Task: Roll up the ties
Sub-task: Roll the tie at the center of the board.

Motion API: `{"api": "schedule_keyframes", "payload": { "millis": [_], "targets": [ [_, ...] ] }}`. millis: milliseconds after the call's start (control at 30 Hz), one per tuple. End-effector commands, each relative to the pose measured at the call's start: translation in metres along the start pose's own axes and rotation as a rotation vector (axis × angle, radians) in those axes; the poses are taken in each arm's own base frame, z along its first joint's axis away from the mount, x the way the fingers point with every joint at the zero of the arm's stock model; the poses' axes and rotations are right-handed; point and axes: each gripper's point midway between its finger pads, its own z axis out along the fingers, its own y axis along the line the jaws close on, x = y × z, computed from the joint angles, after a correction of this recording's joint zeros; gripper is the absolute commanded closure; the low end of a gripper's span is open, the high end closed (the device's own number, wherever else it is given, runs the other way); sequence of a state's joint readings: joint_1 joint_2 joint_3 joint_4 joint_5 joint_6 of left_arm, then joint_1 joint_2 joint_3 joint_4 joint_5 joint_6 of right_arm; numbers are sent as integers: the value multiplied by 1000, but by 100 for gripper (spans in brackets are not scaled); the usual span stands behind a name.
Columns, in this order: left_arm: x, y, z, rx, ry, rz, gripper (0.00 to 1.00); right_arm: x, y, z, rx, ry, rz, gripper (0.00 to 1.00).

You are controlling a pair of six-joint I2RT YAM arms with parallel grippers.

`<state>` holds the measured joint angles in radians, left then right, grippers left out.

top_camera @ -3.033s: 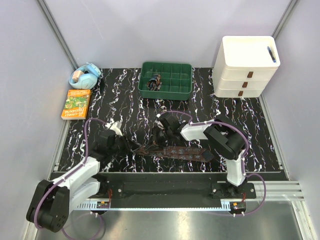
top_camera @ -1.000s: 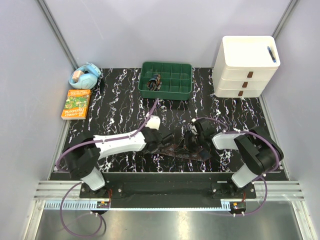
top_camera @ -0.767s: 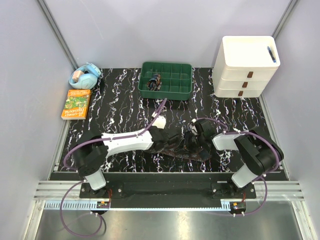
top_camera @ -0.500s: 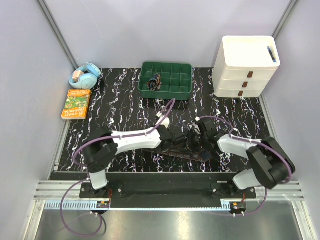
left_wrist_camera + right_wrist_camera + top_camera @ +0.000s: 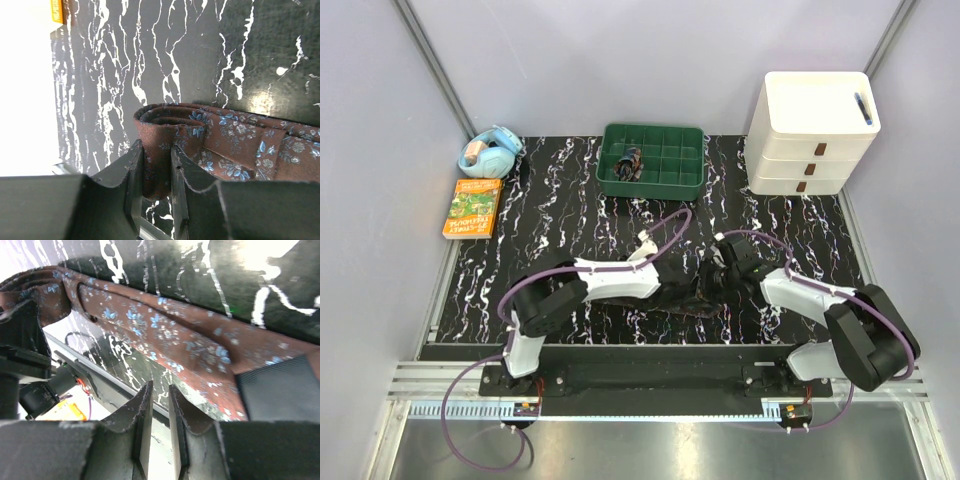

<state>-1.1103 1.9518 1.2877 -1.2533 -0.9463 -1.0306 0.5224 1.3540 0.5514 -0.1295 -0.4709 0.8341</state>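
Observation:
A dark brown tie point(image 5: 692, 303) with a small blue flower pattern lies on the black marbled mat near the front edge. Its left end is wound into a roll point(image 5: 167, 116). My left gripper point(image 5: 672, 290) is shut on that roll, with cloth between the fingers point(image 5: 157, 170). My right gripper point(image 5: 708, 284) hovers just right of it, over the flat part of the tie point(image 5: 165, 335). Its jaws point(image 5: 160, 390) stand nearly together with nothing between them. A second rolled tie point(image 5: 629, 163) sits in the green tray.
The green compartment tray point(image 5: 692, 186) stands at the back centre. White drawers point(image 5: 815, 130) stand at the back right. A book point(image 5: 473, 208) and a blue object point(image 5: 488, 153) lie at the left. Purple cables arch over both arms.
My left arm has swung right, but its gripper and the roll have stayed nearly in place. My right gripper has shifted well to the right.

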Motion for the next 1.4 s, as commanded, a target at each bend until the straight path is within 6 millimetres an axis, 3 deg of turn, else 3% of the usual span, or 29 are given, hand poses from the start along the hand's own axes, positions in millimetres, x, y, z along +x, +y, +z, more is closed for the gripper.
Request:
{"api": "schedule_keyframes", "payload": {
  "millis": [0,200,367,600,833,1233,1367],
  "targets": [
    [-12,-5,-2,-34,-54,-2,88,-19,8,-15,-2,-72,-36,74],
    [-11,-21,-6,-9,-65,6,87,-26,7,-30,6,-108,-30,74],
    [-2,-49,-4,94,-45,37,87,-28,9,-37,0,-121,-31,74],
    [7,-78,-5,230,-23,43,74,-29,10,-43,-4,-132,-34,74],
    [10,-85,-7,303,-13,46,64,-29,14,-48,-16,-141,-36,74],
    [4,-84,-22,409,-2,-20,57,-30,15,-52,-16,-148,-31,74],
    [-3,-81,-30,449,-15,-49,44,-31,17,-53,-20,-152,-31,74]
  ]
}}
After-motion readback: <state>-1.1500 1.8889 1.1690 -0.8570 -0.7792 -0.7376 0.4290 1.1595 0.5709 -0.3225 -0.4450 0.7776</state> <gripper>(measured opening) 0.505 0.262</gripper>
